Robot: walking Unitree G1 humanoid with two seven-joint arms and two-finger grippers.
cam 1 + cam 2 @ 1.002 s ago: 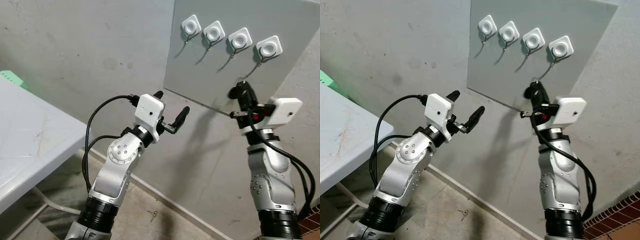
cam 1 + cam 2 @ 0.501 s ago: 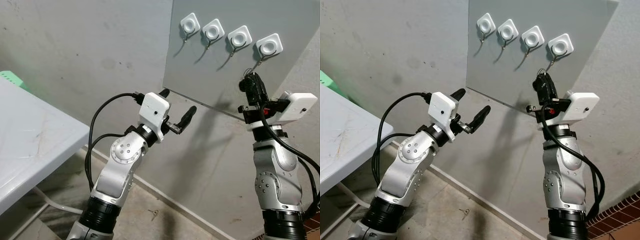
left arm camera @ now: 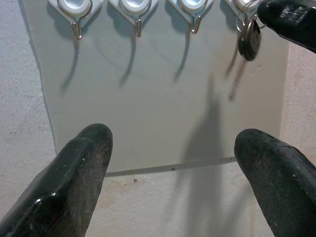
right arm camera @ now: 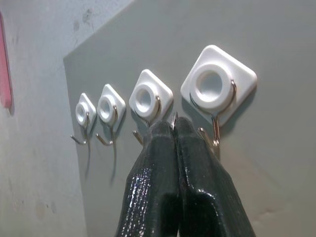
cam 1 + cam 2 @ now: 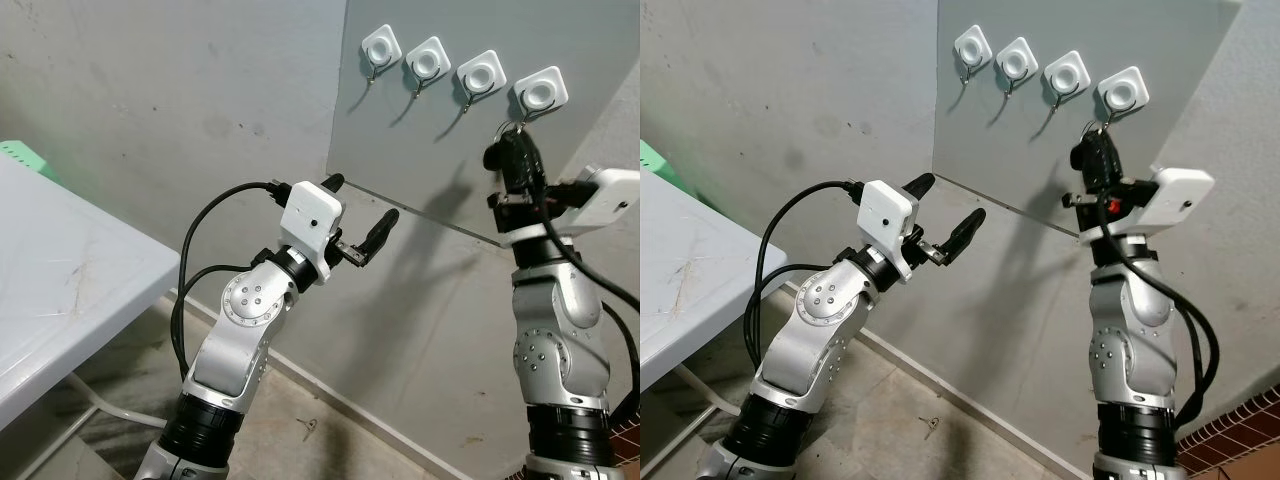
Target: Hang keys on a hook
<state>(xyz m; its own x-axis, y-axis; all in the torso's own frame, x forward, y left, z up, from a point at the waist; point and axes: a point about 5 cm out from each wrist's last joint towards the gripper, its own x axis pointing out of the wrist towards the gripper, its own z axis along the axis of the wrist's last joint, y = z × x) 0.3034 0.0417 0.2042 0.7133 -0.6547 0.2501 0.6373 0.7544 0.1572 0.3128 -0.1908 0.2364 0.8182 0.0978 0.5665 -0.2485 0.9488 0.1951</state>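
Observation:
Four white square hooks sit in a row on a grey board (image 5: 420, 140). My right gripper (image 5: 508, 150) is raised just below the rightmost hook (image 5: 541, 92) and is shut on the keys. In the left wrist view the key (image 3: 248, 39) dangles from its ring right at that hook. Whether the ring is over the wire, I cannot tell. In the right wrist view the shut fingers (image 4: 163, 163) sit just under the rightmost hook (image 4: 217, 89), with a sliver of ring (image 4: 174, 118) between their tips. My left gripper (image 5: 360, 202) is open and holds nothing, left of the board's lower edge.
A white table (image 5: 60, 270) stands at the left, with a green object (image 5: 20, 152) behind it. The board leans on a grey concrete wall. A small item (image 5: 308, 428) lies on the floor below. Brick (image 5: 1240, 430) shows at the lower right.
My right gripper has risen a little with the keys to the rightmost hook. My left arm has moved a little up and to the right.

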